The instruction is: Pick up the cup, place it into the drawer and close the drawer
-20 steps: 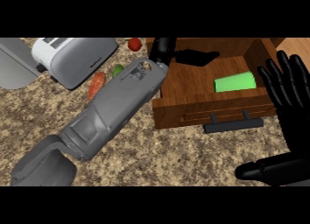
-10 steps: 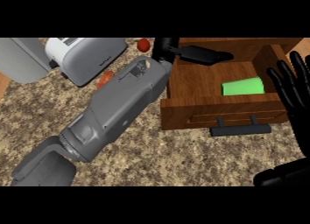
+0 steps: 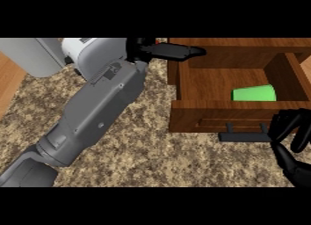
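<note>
Open brown wooden drawer [image 3: 210, 83] at upper right, pulled out over a speckled brown stone desk [image 3: 151, 154]. Inside, one bright green cup [image 3: 254, 93], lying on its side against the drawer's front wall, right of centre, with bare wood floor to its left. On the drawer's front face, a black bar handle [image 3: 244, 136]. Black right hand [image 3: 299, 136] at the lower right edge, fingers curled inward just beside the handle's right end, holding nothing. Black left hand [image 3: 159, 50] at the top, fingers straight and relaxed, reaching over the drawer's back-left corner. Long grey left forearm [image 3: 99, 110] slanting across the desk from lower left. White and grey appliance [image 3: 87, 52] at upper left. Open stretch of desk between forearm and right hand.
</note>
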Controlling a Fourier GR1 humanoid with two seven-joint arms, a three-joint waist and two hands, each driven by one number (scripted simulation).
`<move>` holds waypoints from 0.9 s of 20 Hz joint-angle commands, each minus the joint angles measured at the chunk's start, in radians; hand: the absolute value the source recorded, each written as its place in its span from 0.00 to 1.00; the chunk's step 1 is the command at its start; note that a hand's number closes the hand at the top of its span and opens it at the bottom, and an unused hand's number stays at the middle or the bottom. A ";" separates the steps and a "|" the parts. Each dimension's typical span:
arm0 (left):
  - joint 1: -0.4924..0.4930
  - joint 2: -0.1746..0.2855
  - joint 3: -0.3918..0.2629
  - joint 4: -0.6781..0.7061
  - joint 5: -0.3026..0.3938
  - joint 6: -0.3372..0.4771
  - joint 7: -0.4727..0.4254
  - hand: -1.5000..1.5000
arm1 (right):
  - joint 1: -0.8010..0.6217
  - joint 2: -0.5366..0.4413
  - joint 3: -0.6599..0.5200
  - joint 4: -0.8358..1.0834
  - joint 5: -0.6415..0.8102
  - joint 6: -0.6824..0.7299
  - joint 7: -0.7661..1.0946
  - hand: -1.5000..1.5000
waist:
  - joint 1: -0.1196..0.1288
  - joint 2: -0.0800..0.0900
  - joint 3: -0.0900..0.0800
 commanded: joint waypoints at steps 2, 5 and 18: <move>0.131 0.129 0.027 -0.208 0.014 0.026 0.085 0.00 | 0.052 -0.049 0.007 -0.042 0.052 0.050 0.002 1.00 | 0.018 -0.007 0.000; 0.291 0.166 0.015 -0.314 0.010 0.022 0.063 0.00 | 0.105 -0.043 0.057 -0.021 0.159 0.076 -0.053 1.00 | 0.023 -0.004 0.000; 0.725 0.386 0.106 -0.691 0.054 -0.112 0.095 0.00 | -0.010 -0.098 0.183 0.191 0.557 0.041 -0.198 1.00 | 0.020 0.008 0.000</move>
